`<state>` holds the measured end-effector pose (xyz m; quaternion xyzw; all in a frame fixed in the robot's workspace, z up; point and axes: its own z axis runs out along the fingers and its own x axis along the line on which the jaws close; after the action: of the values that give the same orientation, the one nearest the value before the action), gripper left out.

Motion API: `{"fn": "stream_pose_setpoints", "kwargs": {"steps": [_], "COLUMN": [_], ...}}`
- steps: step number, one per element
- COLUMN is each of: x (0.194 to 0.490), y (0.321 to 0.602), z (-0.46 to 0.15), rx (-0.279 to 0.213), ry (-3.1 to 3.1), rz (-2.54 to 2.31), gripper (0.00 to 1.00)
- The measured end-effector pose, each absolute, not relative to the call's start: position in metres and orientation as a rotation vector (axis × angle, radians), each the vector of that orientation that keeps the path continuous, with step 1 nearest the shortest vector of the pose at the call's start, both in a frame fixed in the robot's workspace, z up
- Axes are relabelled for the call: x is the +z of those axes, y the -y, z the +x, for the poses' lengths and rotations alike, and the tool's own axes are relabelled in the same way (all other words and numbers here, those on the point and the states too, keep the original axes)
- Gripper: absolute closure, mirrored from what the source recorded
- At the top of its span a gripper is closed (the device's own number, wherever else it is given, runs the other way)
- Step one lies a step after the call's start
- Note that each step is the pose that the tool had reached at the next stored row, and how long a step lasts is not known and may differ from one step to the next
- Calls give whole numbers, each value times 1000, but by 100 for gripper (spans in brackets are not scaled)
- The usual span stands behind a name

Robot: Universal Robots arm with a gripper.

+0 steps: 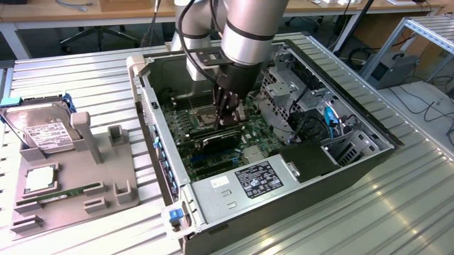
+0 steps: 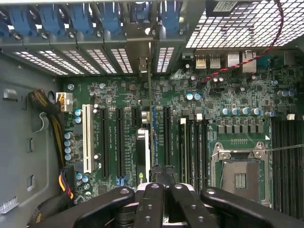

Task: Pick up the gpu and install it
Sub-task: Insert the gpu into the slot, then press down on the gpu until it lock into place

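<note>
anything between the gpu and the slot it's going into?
Nothing visible. The gripper is shut on nothing, above the gpu, which stands edge-on inside the open PC case, directly over the motherboard slots. Whether it is fully seated cannot be told.

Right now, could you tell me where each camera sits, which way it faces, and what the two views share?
Exterior view: off the arm, above and outside, looking down into the open computer case; shows the arm and its gripper shut on nothing, above the gpu.
Wrist view: on the wrist, looking along the fingers at the motherboard; the gpu stands edge-on among the slots.
Shared: gripper, gpu, motherboard, empty CPU socket.
</note>
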<state>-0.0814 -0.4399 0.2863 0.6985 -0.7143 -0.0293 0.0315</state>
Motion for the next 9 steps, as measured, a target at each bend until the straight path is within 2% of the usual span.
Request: {"fn": "stream_pose_setpoints", "kwargs": {"steps": [6, 9], "x": [286, 286], "y": [441, 452], "z": [-81, -83], "rx": [-90, -90], "ry": [2200, 2200], "rz": [2151, 2151], "gripper": [89, 89]}}
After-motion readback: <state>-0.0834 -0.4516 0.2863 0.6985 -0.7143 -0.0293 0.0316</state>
